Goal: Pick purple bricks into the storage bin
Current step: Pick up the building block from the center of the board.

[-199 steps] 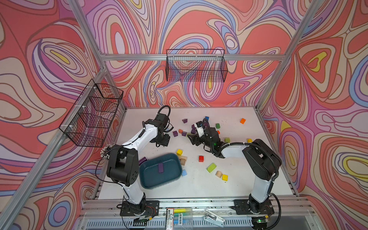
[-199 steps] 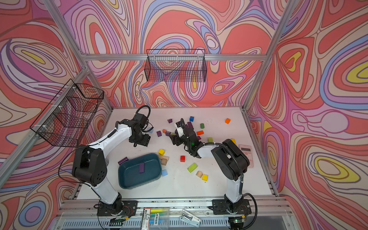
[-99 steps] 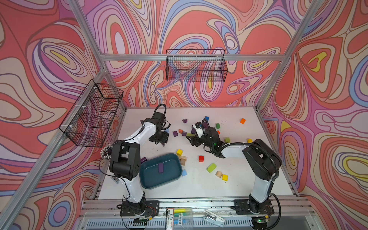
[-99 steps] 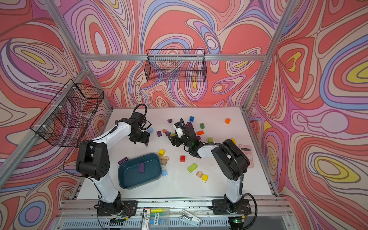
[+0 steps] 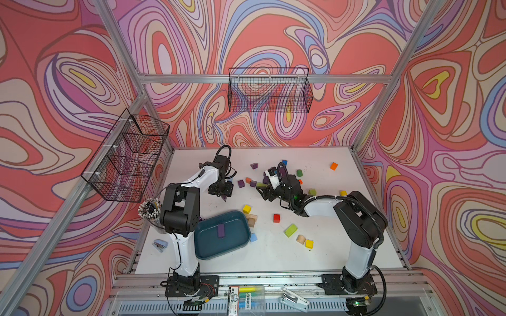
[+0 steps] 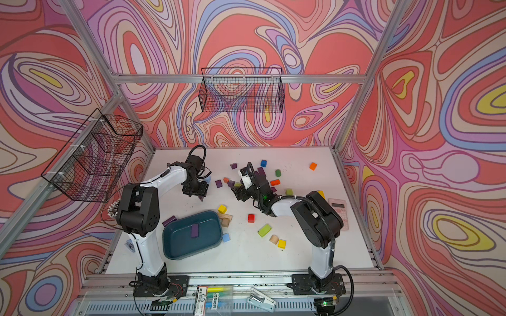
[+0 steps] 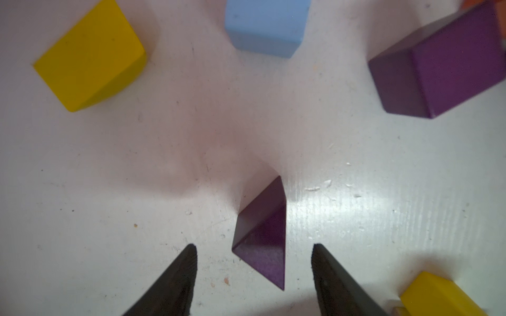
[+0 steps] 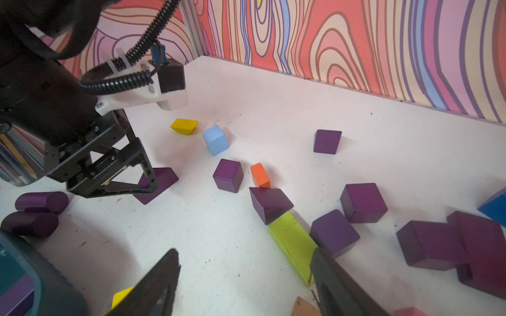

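My left gripper is open and low over the table, its fingers straddling a small purple prism without touching it; in a top view this gripper hides most of the prism. My right gripper is open with bare table between its fingers, among several purple bricks at mid-table. The teal storage bin lies front left with one purple brick inside.
A lime block lies below my right finger. Yellow, red, green, orange and blue blocks are scattered about. Two purple cylinders lie near the bin. Wire baskets hang on the walls. A pen cup, stapler and calculator sit at the edges.
My left arm's elbow has swung toward the middle and its gripper has settled over the purple prism, jaws narrowing a little. My right arm has hardly moved.
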Action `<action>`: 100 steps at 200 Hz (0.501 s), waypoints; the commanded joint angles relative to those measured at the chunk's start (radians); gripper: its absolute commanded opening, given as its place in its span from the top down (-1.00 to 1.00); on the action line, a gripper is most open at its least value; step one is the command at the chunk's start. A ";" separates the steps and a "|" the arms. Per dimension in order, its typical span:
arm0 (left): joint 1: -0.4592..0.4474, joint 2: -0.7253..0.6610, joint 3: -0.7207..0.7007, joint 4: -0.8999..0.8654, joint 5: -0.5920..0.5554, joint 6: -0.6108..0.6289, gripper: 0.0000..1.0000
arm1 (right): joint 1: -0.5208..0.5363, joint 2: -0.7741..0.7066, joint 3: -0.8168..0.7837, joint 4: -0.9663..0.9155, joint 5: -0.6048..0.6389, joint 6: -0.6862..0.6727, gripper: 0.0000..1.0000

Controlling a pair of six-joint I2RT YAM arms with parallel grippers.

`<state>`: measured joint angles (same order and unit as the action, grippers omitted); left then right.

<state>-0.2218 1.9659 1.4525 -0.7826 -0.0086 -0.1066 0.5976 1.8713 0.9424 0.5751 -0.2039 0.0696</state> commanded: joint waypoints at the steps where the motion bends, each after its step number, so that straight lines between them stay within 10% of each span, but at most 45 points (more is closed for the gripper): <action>1: 0.001 0.029 0.033 -0.011 -0.014 -0.007 -0.35 | -0.003 -0.011 0.022 0.000 -0.011 0.002 -0.58; 100: 0.001 0.106 0.090 -0.029 -0.016 -0.039 -0.04 | -0.009 -0.009 0.022 0.002 -0.009 0.007 -0.57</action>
<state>-0.2218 2.0430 1.5085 -0.7837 -0.0116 -0.1272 0.5941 1.8713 0.9482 0.5682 -0.2058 0.0727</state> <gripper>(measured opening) 0.552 0.787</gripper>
